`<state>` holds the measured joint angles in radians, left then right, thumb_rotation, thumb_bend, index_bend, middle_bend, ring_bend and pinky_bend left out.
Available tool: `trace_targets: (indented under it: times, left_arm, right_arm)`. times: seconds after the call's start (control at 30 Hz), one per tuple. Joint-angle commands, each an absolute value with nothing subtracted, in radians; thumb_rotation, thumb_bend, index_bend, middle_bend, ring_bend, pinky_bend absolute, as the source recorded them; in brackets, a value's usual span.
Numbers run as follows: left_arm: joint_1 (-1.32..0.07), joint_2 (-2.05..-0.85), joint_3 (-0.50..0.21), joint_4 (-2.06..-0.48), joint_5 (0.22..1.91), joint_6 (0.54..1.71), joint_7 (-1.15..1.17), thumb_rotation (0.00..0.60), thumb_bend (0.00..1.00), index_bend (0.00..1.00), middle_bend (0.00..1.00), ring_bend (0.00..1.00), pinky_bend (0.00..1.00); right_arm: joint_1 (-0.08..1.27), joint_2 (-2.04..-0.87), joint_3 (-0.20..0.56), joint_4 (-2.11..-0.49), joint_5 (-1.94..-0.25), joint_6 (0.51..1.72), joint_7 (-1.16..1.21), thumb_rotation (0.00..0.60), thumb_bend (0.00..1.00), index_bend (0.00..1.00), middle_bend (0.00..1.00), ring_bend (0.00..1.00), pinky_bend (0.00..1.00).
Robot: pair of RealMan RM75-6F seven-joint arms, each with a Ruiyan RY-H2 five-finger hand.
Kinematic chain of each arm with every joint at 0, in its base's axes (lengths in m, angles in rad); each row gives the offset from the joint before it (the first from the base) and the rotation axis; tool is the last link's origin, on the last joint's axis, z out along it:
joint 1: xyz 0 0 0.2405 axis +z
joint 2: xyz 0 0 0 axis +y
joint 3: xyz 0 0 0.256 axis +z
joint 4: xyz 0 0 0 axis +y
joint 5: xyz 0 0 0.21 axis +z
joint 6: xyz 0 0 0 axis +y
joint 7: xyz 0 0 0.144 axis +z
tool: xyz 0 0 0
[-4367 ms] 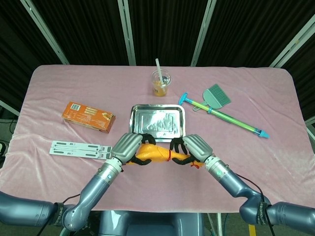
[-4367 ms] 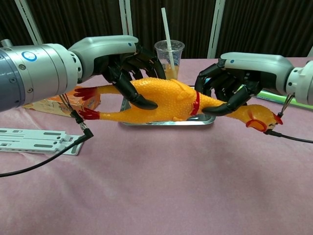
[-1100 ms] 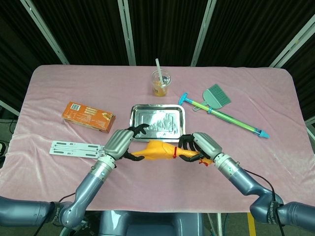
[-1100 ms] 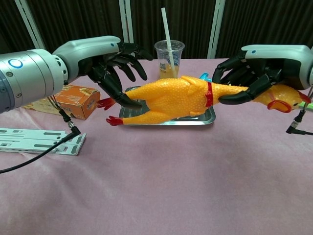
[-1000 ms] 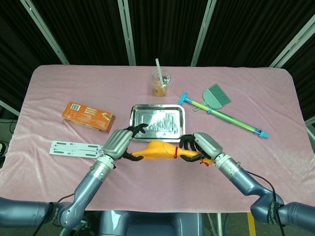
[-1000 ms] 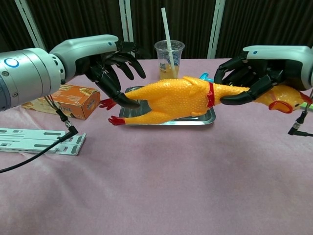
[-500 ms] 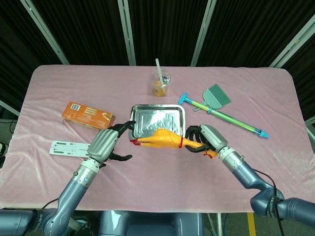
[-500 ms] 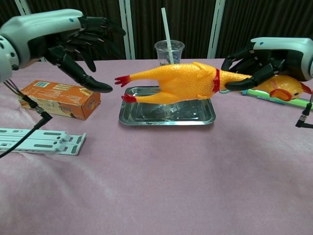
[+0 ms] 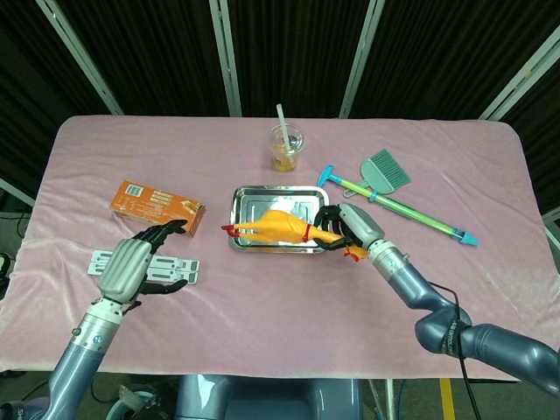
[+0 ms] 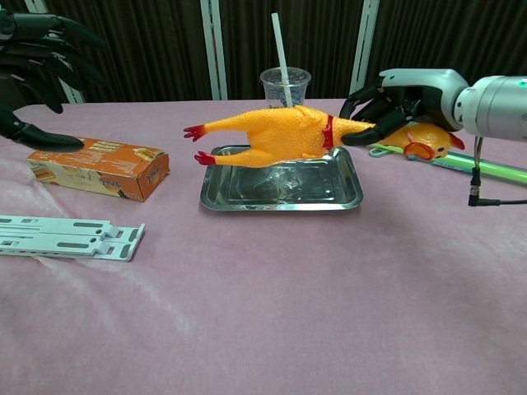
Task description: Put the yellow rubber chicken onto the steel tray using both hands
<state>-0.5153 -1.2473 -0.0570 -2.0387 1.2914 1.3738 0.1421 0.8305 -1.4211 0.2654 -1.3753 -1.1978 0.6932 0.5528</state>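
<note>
The yellow rubber chicken [image 9: 278, 226] [image 10: 276, 136] hangs just above the steel tray [image 9: 248, 198] [image 10: 284, 195], its red feet pointing left and its head to the right. My right hand [image 9: 348, 226] [image 10: 398, 100] grips it by the neck at the tray's right edge. My left hand [image 9: 134, 268] [image 10: 33, 70] is open with fingers spread, far off to the left over the white strip, holding nothing. In the chest view only its dark fingers show at the left border.
An orange box [image 9: 157, 208] [image 10: 97, 168] lies left of the tray. The white flat strip [image 9: 188, 267] [image 10: 66, 237] sits near the front left. A plastic cup with straw [image 9: 285, 147] [image 10: 285, 86] stands behind the tray. A green brush and long toy [image 9: 394, 199] lie at the right.
My left hand let go of the chicken and drew back to the left. The right hand alone carried the chicken away from me, over the tray.
</note>
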Motion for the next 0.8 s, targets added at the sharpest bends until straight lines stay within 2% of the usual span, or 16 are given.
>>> trace_targets:
  times: [0.03, 0.3, 0.57, 0.63, 0.8]
  left_arm:
    - [-0.487, -1.231, -0.037, -2.025, 1.306, 1.384, 0.122, 0.600, 0.00, 0.16, 0.26, 0.23, 0.35]
    - [-0.449, -1.221, -0.030, -2.001, 1.289, 1.367, 0.092, 0.600, 0.00, 0.15, 0.25, 0.23, 0.34]
    - [-0.429, -1.220, -0.037, -1.986, 1.262, 1.341, 0.076, 0.600, 0.00, 0.15, 0.25, 0.20, 0.33]
    - [-0.425, -1.221, -0.040, -1.980, 1.257, 1.334, 0.071, 0.600, 0.00, 0.14, 0.24, 0.20, 0.33]
    - [-0.418, -1.223, -0.050, -1.966, 1.241, 1.312, 0.042, 0.600, 0.00, 0.13, 0.23, 0.20, 0.32]
  right_arm:
    - [0.866, -1.470, 0.279, -1.296, -1.163, 0.650, 0.532, 0.600, 0.49, 0.91, 0.75, 0.74, 0.83]
    - [0.910, -1.553, 0.284, -1.145, -1.127, 0.585, 0.506, 0.600, 0.49, 0.91, 0.75, 0.73, 0.82]
    - [0.930, -1.613, 0.284, -1.039, -1.121, 0.540, 0.504, 0.600, 0.49, 0.86, 0.74, 0.65, 0.71]
    - [0.930, -1.620, 0.286, -1.021, -1.124, 0.536, 0.508, 0.600, 0.49, 0.78, 0.69, 0.59, 0.64]
    - [0.925, -1.617, 0.287, -1.015, -1.142, 0.527, 0.520, 0.600, 0.48, 0.50, 0.49, 0.39, 0.50]
